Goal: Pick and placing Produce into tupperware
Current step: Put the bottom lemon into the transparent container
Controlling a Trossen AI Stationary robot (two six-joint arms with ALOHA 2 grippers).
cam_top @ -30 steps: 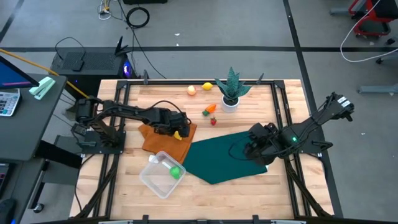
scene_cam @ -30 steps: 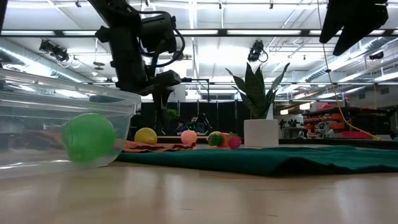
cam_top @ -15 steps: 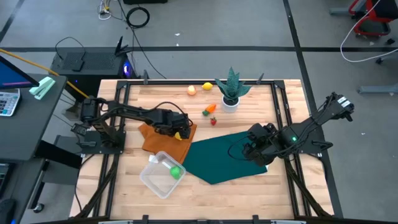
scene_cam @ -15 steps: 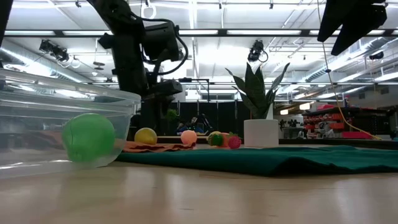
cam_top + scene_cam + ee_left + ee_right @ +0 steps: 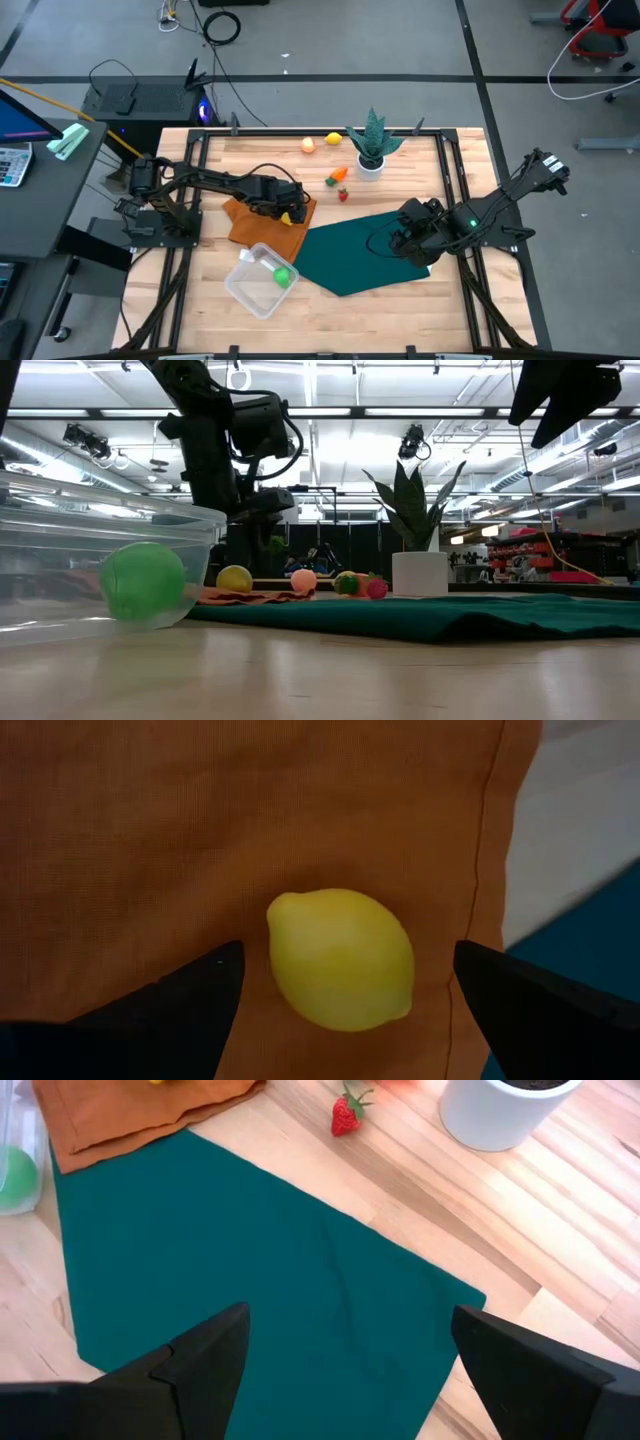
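Note:
A yellow toy lemon [image 5: 340, 958] lies on the orange cloth [image 5: 265, 222]. My left gripper [image 5: 340, 982] is open above it, one finger on each side, apart from it. The clear tub [image 5: 262, 280] stands on the table near the front and holds a green ball [image 5: 283, 276]. A second lemon [image 5: 333, 139], a peach-orange fruit [image 5: 308, 145], an orange carrot [image 5: 337, 177] and a red strawberry [image 5: 343, 195] lie on the wood farther back. My right gripper [image 5: 345, 1350] is open over the green cloth [image 5: 365, 252].
A spiky green plant in a white pot [image 5: 371, 160] stands at the far middle, next to the carrot. The green cloth covers the table's middle right. Bare wood shows along the near edge [image 5: 400, 320].
My left gripper has gone down toward the lemon on the orange cloth and has kept still in the last half second. The lemon and the other things have not moved.

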